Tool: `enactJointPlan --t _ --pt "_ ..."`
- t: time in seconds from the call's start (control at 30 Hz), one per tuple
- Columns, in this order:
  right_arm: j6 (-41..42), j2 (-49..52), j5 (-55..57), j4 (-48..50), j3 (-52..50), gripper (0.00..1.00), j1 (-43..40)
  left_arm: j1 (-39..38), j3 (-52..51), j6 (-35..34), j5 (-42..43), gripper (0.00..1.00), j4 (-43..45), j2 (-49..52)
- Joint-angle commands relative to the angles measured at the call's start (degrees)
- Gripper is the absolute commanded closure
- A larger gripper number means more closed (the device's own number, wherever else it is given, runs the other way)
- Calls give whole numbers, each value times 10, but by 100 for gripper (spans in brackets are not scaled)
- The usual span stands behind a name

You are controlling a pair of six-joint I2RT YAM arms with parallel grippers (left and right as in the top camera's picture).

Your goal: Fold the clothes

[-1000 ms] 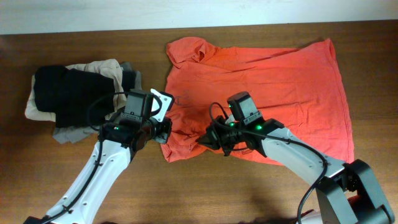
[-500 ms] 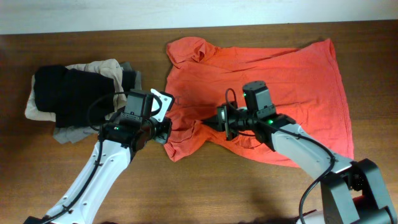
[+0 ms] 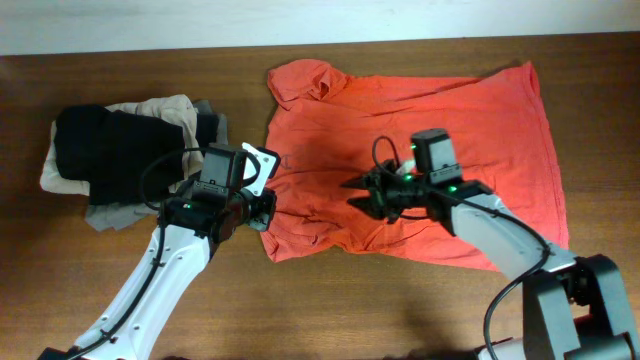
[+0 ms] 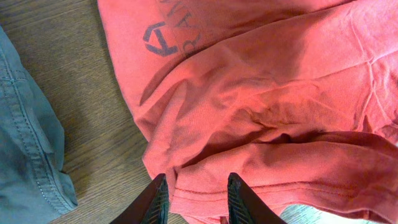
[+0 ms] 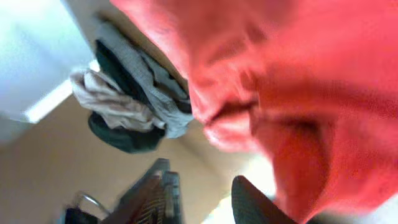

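Observation:
The clothes (image 3: 450,130), a red-orange T-shirt, lie spread across the middle and right of the table, collar at the far left. My left gripper (image 3: 266,212) sits at the shirt's lower left edge. In the left wrist view its jaws (image 4: 194,199) are part open over a bunched fold of the hem (image 4: 199,205), and dark lettering (image 4: 168,40) shows through the cloth. My right gripper (image 3: 362,192) hovers over the shirt's middle, pointing left. In the right wrist view it (image 5: 205,199) stands open with nothing between its fingers, the red cloth (image 5: 311,93) just to its right.
A pile of black, beige and grey garments (image 3: 120,150) lies at the left of the table, close to my left arm; its grey cloth (image 4: 25,137) shows beside the left gripper. The brown wooden table (image 3: 300,310) shows along the front edge.
My right gripper has moved right and away from the front edge, dragging the shirt's lower left part with it, then opened and let go. The cloth now lies flatter. The left arm has not moved.

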Motion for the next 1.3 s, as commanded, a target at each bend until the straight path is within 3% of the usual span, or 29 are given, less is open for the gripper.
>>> enactJointPlan --t 0.0,0.13,0.3,0.53,0.6,0.8,1.03,1.27 --pt "-326 0 -18 -9 1 60 -21 -1 8 12 -5 69 -2 -4" --pt "-527 -26 -15 -53 6 62 -20 -1 10 11 -24 69 -2 -11" --pt "-744 -73 155 -215 61 64 25 3 37 -22 -71 69 -9 -66" --pt "-918 -105 287 -345 172 59 111 21 91 -38 -139 56 -52 -160" --pt "-939 -102 337 -367 187 51 137 29 104 -64 -172 53 -73 -181" --pt "-1022 -64 346 -400 186 50 222 73 150 -113 -204 47 -126 -240" --pt "-1028 2 499 -398 186 50 318 126 189 -123 -202 37 -155 -285" --pt "-1027 62 578 -381 186 51 329 130 189 -125 -201 35 -174 -281"
